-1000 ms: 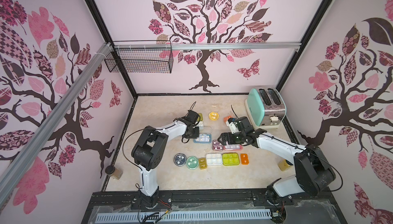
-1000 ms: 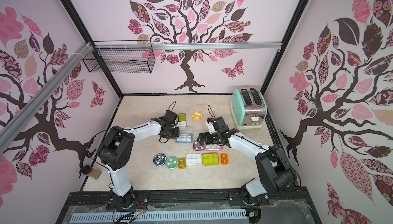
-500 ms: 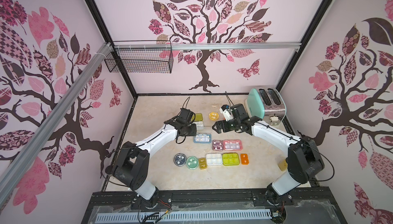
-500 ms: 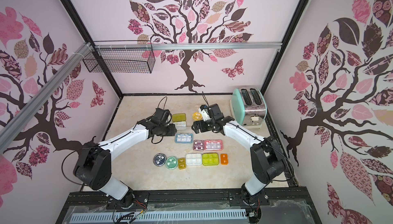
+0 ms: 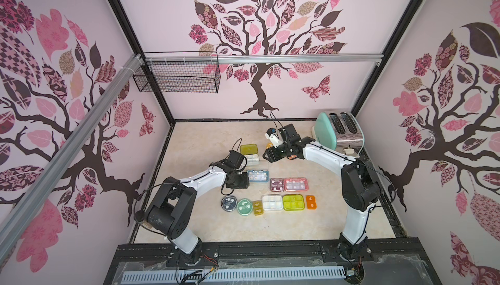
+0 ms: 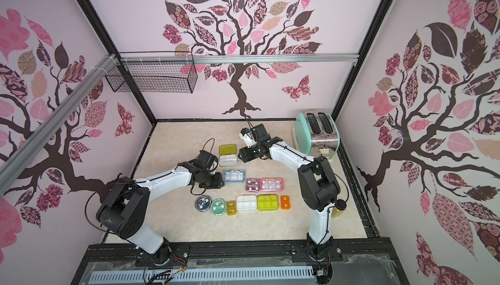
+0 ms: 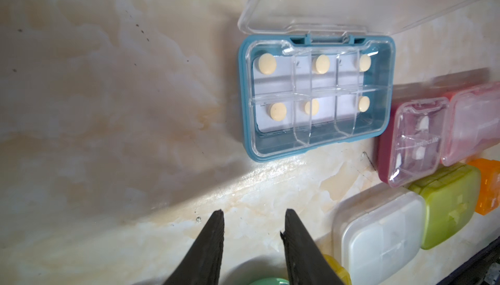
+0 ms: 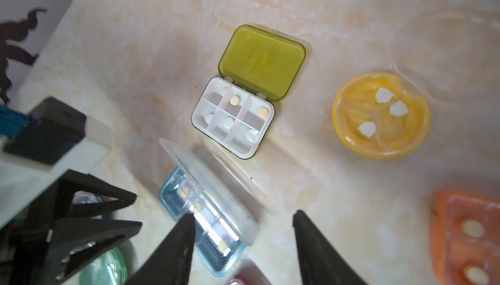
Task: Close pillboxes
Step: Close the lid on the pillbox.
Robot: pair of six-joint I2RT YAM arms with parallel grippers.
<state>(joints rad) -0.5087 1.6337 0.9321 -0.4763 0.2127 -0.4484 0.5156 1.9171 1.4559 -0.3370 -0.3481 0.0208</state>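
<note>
1. Pillboxes sit in loose rows on the table (image 5: 200, 145). The front row (image 5: 272, 202) looks lids-down throughout.
2. Right gripper (image 8: 243, 214) was over the maroon pillbox (image 5: 276, 184) and pink pillbox (image 5: 296, 184) a second ago. It has since swung to the back of the table, near the lime-lidded and yellow round pillboxes. Both of those boxes now read as shut, so that pair looks done.
3. Its jaws are spread with nothing between them. In its wrist view lie the lime-lidded pillbox (image 8: 247, 91), lid thrown flat back, and the yellow round pillbox (image 8: 380, 115), which appears open with its pills uncovered.
4. Left gripper (image 7: 254, 212) was stretched further back half a second ago. It is now drawn in near the blue pillbox (image 7: 316, 97), not touching it. Jaws are parted and empty.
5. The blue box is unchanged: its clear lid is still raised on the hinge, with one pill in each of six cells.
6. Judgement: at least three boxes are left to close, all in the back half. Each arm now stands by open work, the left at the blue box and the right near the lime-lidded and yellow ones.
</note>
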